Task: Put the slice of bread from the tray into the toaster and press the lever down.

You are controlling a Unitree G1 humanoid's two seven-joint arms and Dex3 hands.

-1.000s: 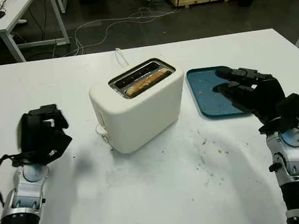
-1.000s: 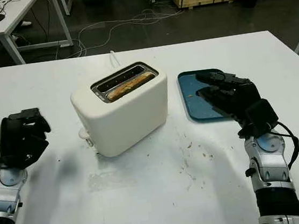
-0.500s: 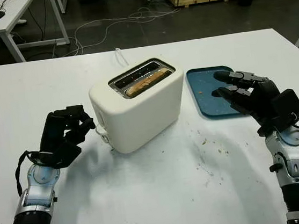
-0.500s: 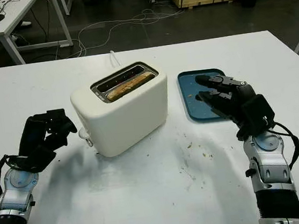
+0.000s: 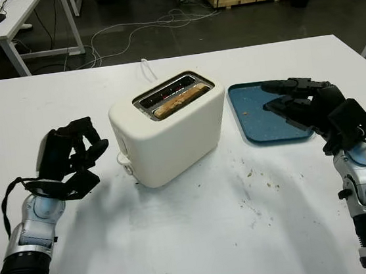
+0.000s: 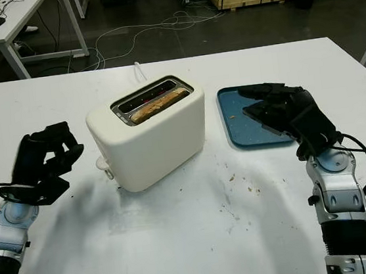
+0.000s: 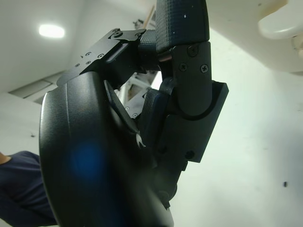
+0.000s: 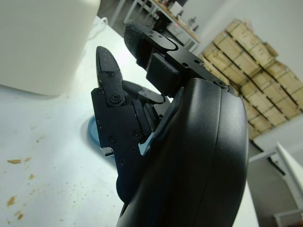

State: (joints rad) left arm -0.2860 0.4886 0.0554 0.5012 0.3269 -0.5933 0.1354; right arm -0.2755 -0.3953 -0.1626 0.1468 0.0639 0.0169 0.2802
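While the left hand [image 5: 73, 156] has drawn back from the toaster's lever [image 5: 123, 159], fingers curled on nothing, the press looks unfinished or just made. Bread [image 5: 179, 100] sits in the toaster [image 5: 169, 128] mid-table, its length along the slot. Beyond, the right hand [image 5: 301, 100] hovers open over the blue tray [image 5: 250, 113].

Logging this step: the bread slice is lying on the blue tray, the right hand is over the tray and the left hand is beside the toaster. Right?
Not quite. The bread slice sits in the toaster slot, as the left eye view shows; the blue tray holds only crumbs. The rest stands: right hand over the tray, left hand beside the toaster.
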